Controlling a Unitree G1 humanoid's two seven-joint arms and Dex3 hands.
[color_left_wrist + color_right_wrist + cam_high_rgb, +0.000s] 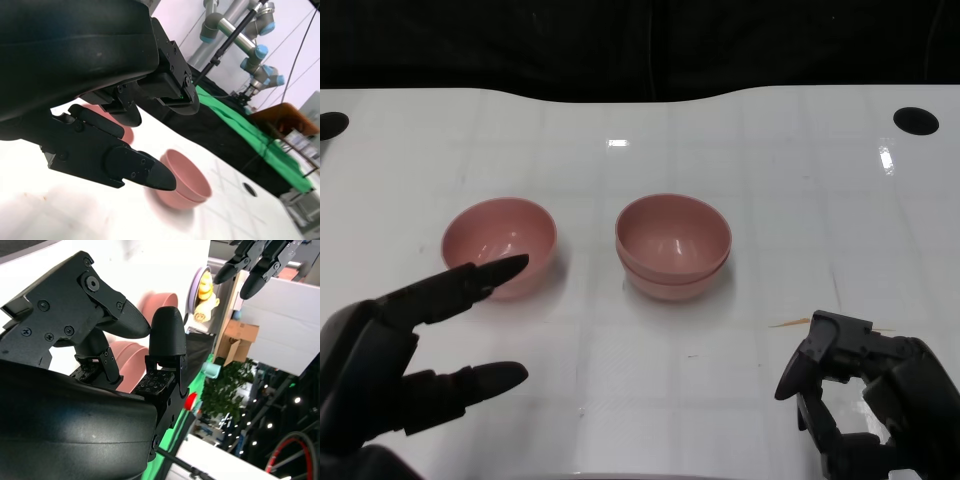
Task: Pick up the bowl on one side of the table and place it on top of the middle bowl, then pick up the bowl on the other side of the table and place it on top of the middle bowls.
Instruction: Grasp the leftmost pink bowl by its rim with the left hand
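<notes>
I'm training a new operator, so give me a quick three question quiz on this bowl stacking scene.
1. True or false: the middle stack already holds two pink bowls.
2. Which hand is nearer the single bowl: A) left hand, B) right hand?
3. Fill in: neither hand holds a ____.

Key: 1 true, one bowl nests in another. 2 A. 3 bowl; the left hand's fingers are spread apart in front of the single bowl, and the right hand is well above the table with nothing in it.
</notes>
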